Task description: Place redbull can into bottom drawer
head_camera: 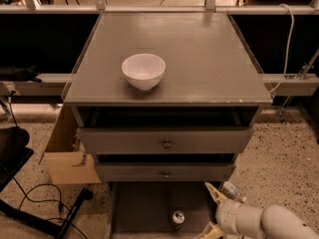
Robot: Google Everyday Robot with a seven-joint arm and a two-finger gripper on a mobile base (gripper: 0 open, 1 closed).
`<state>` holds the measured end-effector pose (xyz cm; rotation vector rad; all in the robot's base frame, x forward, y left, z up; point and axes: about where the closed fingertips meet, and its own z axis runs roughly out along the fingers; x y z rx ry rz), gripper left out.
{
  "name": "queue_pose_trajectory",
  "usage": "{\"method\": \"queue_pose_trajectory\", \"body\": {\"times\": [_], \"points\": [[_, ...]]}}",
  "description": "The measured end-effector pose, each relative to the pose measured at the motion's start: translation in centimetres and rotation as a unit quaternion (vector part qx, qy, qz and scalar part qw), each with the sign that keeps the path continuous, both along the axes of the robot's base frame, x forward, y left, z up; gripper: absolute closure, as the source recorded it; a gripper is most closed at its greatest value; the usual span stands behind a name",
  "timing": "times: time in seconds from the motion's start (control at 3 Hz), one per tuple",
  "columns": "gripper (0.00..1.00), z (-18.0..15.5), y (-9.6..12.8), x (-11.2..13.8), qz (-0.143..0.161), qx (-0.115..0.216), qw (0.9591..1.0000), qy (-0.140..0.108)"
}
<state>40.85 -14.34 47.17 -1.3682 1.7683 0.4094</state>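
Note:
The redbull can (178, 218) stands upright on the grey floor of the bottom drawer (144, 203), which is pulled out below the cabinet; I see the can's silver top from above. My gripper (212, 211) is at the drawer's right side, just right of the can and apart from it. Its pale fingers (214, 191) are spread open and hold nothing.
A white bowl (143, 70) sits on the cabinet top (199, 49). The two upper drawers (167, 142) with round knobs are slightly open. A small clear bottle (233, 190) lies by the drawer's right edge. A cardboard box (67, 158) and cables (35, 203) are at left.

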Motion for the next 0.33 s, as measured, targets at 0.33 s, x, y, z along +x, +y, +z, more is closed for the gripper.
{"method": "queue_pose_trajectory", "body": {"times": [0.33], "points": [[0.0, 1.31, 0.16, -0.89, -0.024, -0.021, 0.9995, 0.005]]}}
